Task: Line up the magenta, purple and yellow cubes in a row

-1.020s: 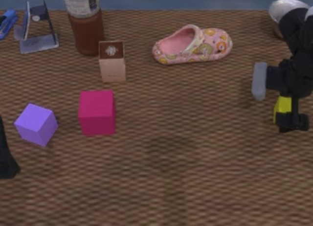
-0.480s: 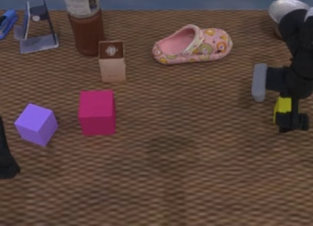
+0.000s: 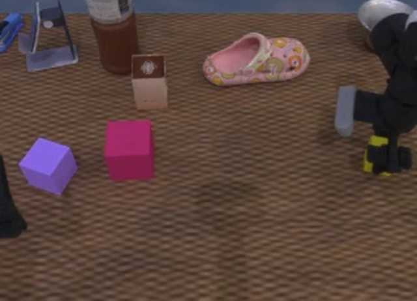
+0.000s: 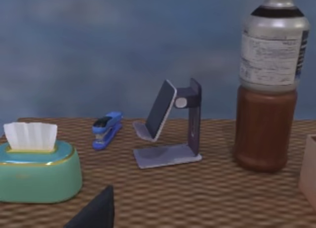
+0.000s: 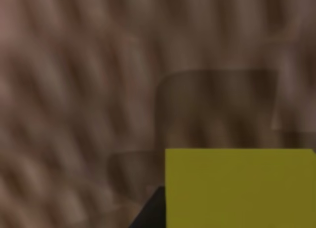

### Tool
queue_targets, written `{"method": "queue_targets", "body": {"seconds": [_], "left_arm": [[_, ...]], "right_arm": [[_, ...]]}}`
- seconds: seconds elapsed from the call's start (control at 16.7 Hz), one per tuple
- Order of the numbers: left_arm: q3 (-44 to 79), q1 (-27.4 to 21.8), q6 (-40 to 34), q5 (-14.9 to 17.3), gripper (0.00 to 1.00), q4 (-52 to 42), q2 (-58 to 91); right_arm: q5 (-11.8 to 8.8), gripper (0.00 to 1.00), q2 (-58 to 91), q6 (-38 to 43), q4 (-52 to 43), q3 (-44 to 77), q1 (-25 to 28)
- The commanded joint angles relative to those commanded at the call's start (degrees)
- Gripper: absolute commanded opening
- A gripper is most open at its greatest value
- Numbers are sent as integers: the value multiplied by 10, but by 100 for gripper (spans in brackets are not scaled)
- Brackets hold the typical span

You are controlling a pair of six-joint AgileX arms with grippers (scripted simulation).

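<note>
Brown woven table (image 3: 260,236), three cubes on scene, one of each colour. Biggest, magenta cube (image 3: 129,149), sits left of centre; purple cube (image 3: 47,165) is near it at far left, gap between them. Smallest, yellow cube (image 3: 375,155), is at right edge, pinched in right gripper (image 3: 383,159), mostly hidden by the fingers. Versus half a second ago the right gripper and yellow cube sit lower in frame; the other two cubes unchanged. Left gripper (image 3: 8,213) parked at lower left edge, fingers can't tell.
</note>
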Motion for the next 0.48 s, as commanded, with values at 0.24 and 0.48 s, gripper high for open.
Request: {"method": "queue_targets", "body": {"seconds": [0.24,0.48], "left_arm": [[0,0,0,0,100,0,0],[0,0,0,0,100,0,0]], "right_arm": [[0,0,0,0,0,0,0],[-3,0,-23,12,-24,2,0]]}}
